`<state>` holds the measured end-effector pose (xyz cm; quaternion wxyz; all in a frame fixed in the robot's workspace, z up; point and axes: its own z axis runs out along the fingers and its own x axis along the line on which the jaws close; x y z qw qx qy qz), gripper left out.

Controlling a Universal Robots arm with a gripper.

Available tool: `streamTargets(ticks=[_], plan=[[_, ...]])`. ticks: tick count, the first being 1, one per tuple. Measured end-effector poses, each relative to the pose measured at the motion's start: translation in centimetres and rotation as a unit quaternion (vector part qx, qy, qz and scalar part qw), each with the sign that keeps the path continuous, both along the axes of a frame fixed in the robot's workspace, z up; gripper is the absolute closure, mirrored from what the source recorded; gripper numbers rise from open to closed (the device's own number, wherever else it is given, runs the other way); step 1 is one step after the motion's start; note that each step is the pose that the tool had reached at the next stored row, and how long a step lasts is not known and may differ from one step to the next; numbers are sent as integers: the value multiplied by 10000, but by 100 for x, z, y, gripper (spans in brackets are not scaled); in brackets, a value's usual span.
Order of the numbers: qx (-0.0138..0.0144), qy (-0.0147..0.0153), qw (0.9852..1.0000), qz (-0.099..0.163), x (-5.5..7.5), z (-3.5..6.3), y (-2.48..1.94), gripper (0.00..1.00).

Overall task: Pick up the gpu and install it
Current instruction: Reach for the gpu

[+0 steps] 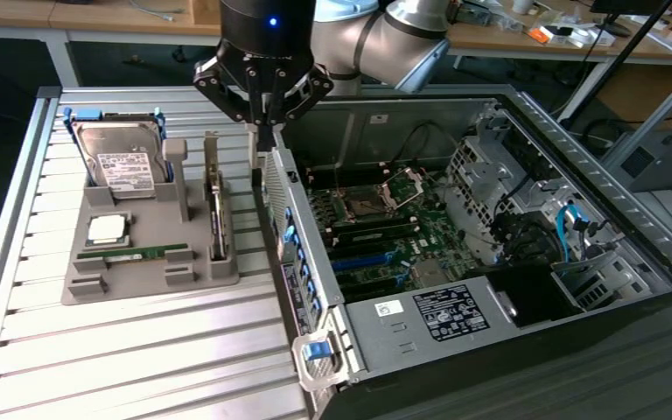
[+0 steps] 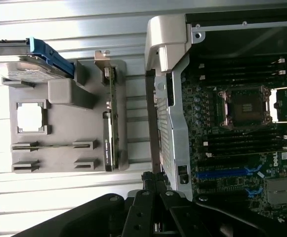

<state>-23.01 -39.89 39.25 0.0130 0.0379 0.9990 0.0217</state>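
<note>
Showing one gripper [image 1: 263,133], fingers pinched together and empty, above the near wall of one open computer case [image 1: 397,331]. Standing on edge in one gray tray [image 1: 137,273] just beside that wall, one gpu [image 1: 214,206]; sharing the tray, one hard drive [image 1: 120,162], one processor [image 1: 108,229], one memory stick [image 1: 137,252].

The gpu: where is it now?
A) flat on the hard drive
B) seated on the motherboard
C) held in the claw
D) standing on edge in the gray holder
D: the gpu stands on edge in a slot of the gray holder.
</note>
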Motion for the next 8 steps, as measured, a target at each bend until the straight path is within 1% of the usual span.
streamTargets(ticks=[8], plan=[[0,0,10000,0,-24,-1,0,89]])
